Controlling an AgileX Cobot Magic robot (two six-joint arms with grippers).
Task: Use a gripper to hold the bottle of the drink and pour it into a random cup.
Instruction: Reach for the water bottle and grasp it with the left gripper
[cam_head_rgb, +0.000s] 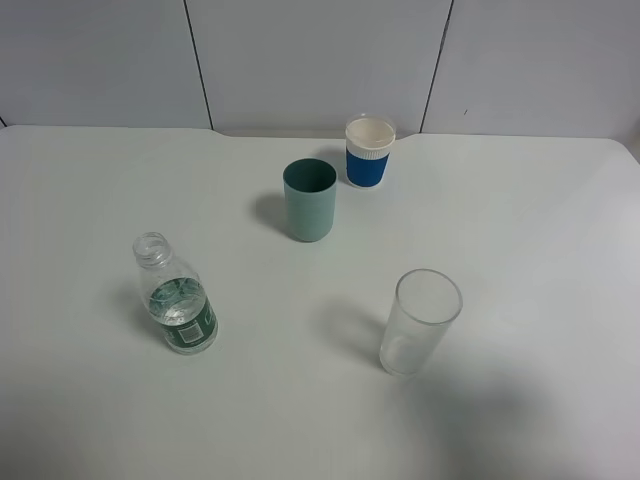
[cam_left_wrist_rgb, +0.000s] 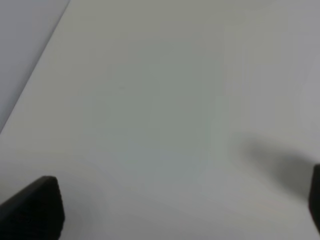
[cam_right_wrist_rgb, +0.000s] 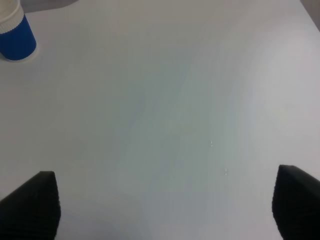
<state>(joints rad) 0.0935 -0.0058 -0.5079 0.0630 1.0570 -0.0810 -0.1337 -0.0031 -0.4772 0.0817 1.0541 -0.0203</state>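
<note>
The bottle of the drink (cam_head_rgb: 177, 295) stands uncapped on the white table at the front left, clear with a dark green label and some liquid inside. The teal-green cup (cam_head_rgb: 310, 200) stands upright behind it, toward the middle. Neither arm shows in the exterior high view. In the left wrist view the left gripper (cam_left_wrist_rgb: 182, 210) is open over bare table, its dark fingertips (cam_left_wrist_rgb: 35, 207) far apart at the frame edges. The right gripper (cam_right_wrist_rgb: 165, 207) is open too, its fingertips (cam_right_wrist_rgb: 32, 205) wide apart above bare table.
A white-and-blue cup (cam_head_rgb: 369, 152) stands at the back, just right of the teal cup; it also shows in the right wrist view as the white-and-blue cup (cam_right_wrist_rgb: 15, 35). A clear glass tumbler (cam_head_rgb: 419, 322) stands at the front right. The table (cam_head_rgb: 520, 220) meets a grey panelled wall behind.
</note>
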